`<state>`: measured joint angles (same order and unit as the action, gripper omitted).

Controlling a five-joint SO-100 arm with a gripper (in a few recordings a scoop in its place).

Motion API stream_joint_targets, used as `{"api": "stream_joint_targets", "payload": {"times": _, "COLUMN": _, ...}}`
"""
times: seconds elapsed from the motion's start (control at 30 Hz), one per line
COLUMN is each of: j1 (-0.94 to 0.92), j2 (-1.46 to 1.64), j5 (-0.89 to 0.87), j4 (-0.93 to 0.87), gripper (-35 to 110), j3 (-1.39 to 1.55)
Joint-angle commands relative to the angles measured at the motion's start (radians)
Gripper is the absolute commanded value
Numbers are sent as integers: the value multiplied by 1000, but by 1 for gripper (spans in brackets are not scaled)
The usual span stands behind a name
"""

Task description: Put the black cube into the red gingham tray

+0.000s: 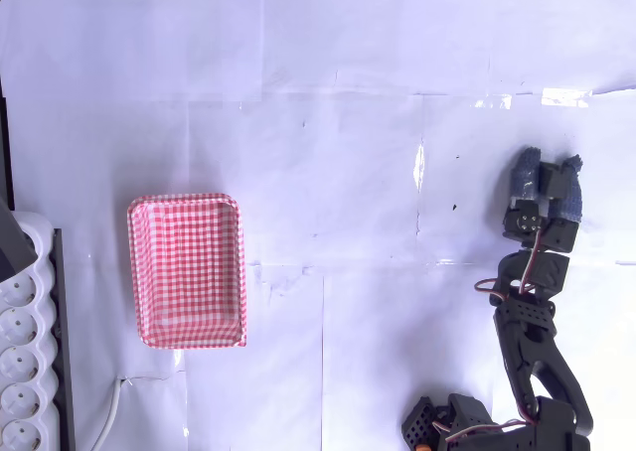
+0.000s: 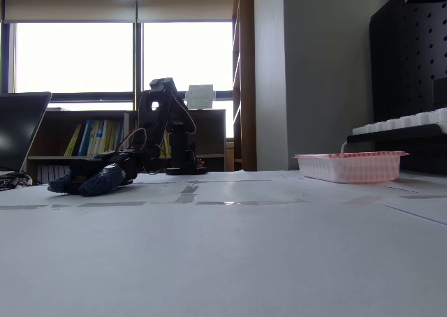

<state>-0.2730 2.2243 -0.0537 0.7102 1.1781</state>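
The red gingham tray (image 1: 187,270) lies at the left of the white table in the overhead view and at the right in the fixed view (image 2: 349,166); nothing lies in it. My gripper (image 1: 547,176) is at the far right, lowered to the table top, seen in the fixed view (image 2: 82,183) at the left. Its blue-grey fingertips (image 1: 526,173) stand slightly apart with a dark patch between them. The black cube is hidden; I cannot tell whether that dark patch is it.
A white holder with round wells (image 1: 22,357) stands at the left edge beside the tray, with a white cable (image 1: 111,411) near it. The arm's base (image 1: 467,426) sits at the bottom right. White table (image 1: 328,123) stretches between gripper and tray.
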Motion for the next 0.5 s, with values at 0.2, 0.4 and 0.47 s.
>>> {"api": "stream_joint_targets", "payload": {"times": 0.2, "j1": 23, "j2": -408, "j5": 18, "j4": -1480, "gripper": 0, "j3": 399}}
{"api": "stream_joint_targets", "payload": {"times": 0.4, "j1": 224, "j2": -474, "j5": 258, "j4": -2005, "gripper": 0, "j3": 804}}
{"api": "stream_joint_targets", "payload": {"times": 0.47, "j1": 321, "j2": -492, "j5": 342, "j4": -2109, "gripper": 0, "j3": 925}}
